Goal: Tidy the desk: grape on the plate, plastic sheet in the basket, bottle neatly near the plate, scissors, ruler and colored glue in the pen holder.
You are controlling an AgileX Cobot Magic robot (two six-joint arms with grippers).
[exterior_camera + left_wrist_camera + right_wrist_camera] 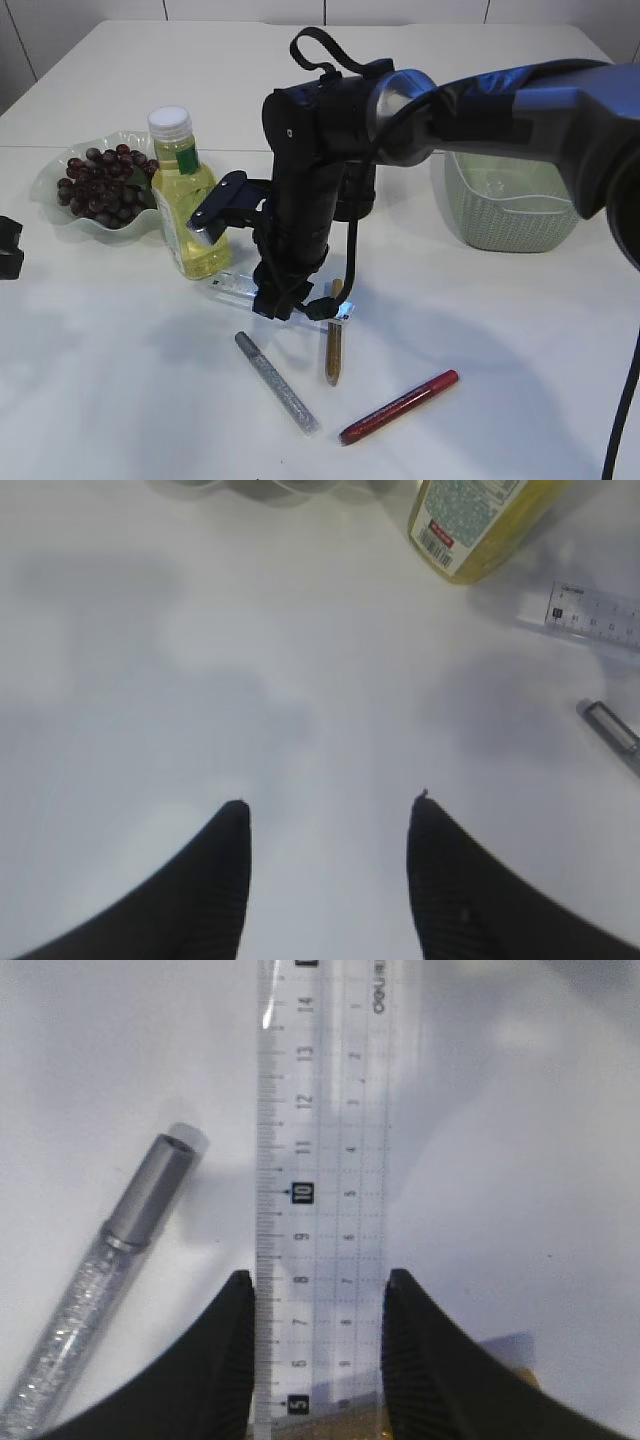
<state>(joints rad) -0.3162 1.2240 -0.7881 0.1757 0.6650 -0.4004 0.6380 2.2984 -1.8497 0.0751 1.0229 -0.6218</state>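
The clear plastic ruler with black graduations [322, 1190] is held just above the white table [120, 380], just in front of the yellow-liquid bottle with a white cap [190, 195]; in the right wrist view its long axis runs straight away from the right gripper [320, 1305], passing between the two black fingers, whose inner faces sit against its long edges; the jaws stand narrowed to the ruler's width, and I judge them closed on it; the lift therefore depends on the ruler staying square between the fingers. The left gripper [325, 815] hovers well to the left over bare table, half-open and holding nothing; the right arm is plainly the nearer. Legible writing: numerals 5 to 14 along the ruler's scale, a boxed 10, and letters near its far end that appear to read "DELI" seen reversed, uncertain; the bottle label shows a barcode and fine print too small to read. A silver glitter glue pen with a grey cap [110, 1260] lies just left of the ruler, at a slant, apart from it.
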